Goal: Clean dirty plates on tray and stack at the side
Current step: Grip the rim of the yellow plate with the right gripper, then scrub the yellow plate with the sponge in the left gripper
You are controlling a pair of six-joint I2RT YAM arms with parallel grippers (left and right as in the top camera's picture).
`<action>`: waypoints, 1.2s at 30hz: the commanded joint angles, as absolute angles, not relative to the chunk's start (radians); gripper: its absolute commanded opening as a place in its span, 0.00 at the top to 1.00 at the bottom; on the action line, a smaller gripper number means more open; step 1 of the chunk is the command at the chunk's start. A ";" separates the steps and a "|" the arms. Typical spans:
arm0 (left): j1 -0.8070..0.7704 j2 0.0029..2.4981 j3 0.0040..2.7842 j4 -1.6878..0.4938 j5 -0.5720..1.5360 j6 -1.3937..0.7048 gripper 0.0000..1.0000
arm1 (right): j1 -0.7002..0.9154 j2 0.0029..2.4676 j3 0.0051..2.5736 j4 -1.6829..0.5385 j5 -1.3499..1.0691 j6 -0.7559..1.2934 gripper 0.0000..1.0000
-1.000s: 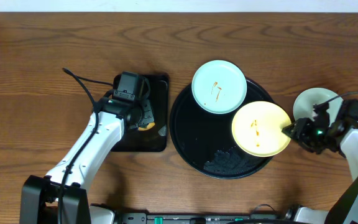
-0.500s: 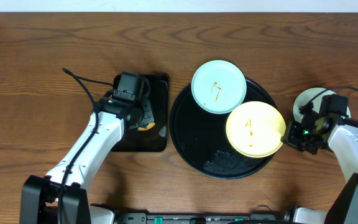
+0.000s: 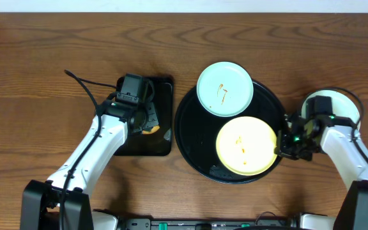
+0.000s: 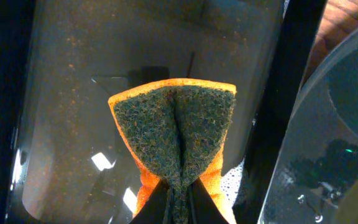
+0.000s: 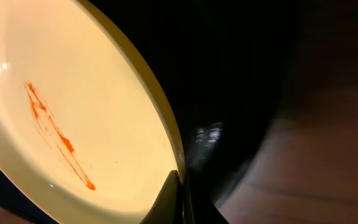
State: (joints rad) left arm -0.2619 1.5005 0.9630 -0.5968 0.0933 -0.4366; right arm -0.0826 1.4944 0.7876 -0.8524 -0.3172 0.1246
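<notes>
The round black tray [image 3: 193, 134] holds two dirty plates. A pale bluish one [image 3: 225, 89] with an orange smear overlaps the tray's far rim. A pale yellow one [image 3: 245, 145] with an orange streak [image 5: 55, 134] lies in the tray's near right part. My right gripper [image 3: 280, 150] is shut on the yellow plate's right rim [image 5: 166, 134], fingers pinching its edge [image 5: 180, 186]. A third pale plate [image 3: 340, 102] rests on the wood right of the tray, partly under my right arm. My left gripper [image 3: 147, 124] is shut on an orange sponge with a dark scouring face [image 4: 176, 124].
A small rectangular black tray [image 3: 161, 96] left of the round tray lies under the sponge, its wet bottom [image 4: 67, 93] speckled. A black cable [image 3: 82, 83] trails off the left arm. Bare wooden table surrounds both trays.
My right gripper closed on the yellow plate's rim and moved left with it. The plate went from overhanging the tray's right edge to lying inside the tray. The left arm stayed still.
</notes>
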 commanded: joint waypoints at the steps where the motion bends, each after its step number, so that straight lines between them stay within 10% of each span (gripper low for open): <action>1: -0.262 1.502 0.965 -0.597 0.168 -0.419 0.93 | -0.022 1.484 0.788 -0.855 -0.326 0.170 0.99; 36: -0.929 1.742 0.965 -0.267 0.277 -0.667 0.93 | 0.276 1.484 0.787 -0.737 -0.255 0.441 0.99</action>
State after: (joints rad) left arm -0.9092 1.7180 0.9630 -0.2726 0.2752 -0.6399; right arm 0.2634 1.4944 0.7876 -0.7391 -0.2668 0.4217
